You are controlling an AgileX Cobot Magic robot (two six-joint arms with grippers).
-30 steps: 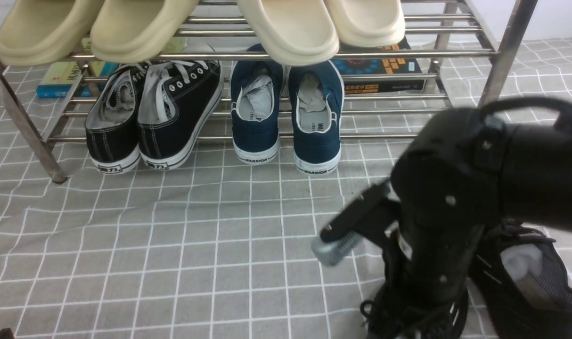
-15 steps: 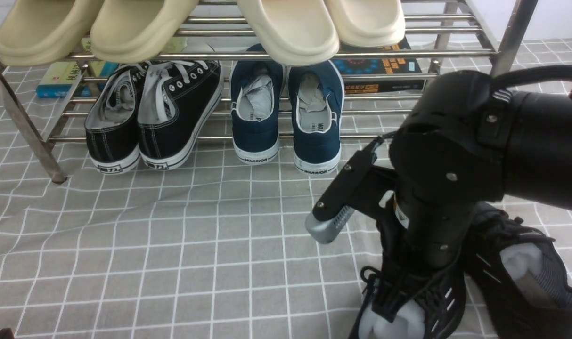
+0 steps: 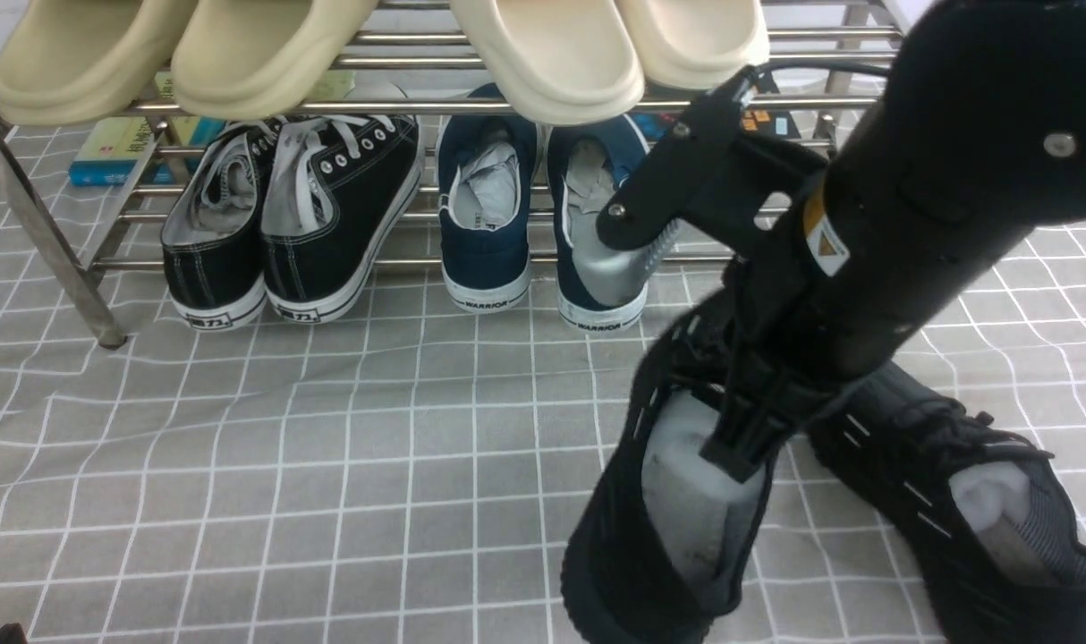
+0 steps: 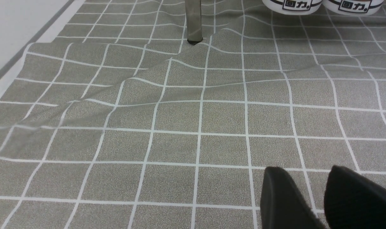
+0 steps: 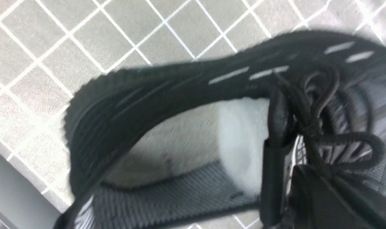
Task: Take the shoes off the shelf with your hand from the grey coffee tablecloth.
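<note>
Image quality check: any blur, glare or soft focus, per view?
Front view: sharp and evenly lit, with bright glints along the shelf rods. Left wrist view: tablecloth crisp, wrinkles softly shaded; left gripper dark and soft-edged. Right wrist view: black shoe blurred, its white dashes smeared, the cloth behind it soft too.

I read matt knit mesh on the shoe (image 3: 615, 555) at my fingers (image 5: 272, 178), matt woven cloth (image 3: 328, 447) beneath them, glossy steel shelf (image 3: 400, 38) beyond.

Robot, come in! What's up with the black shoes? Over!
Right fingers shut on black mesh lace-up running shoe, heel hanging down. Left fingers hold nothing. Its twin lies close by on grey checked cloth.
</note>
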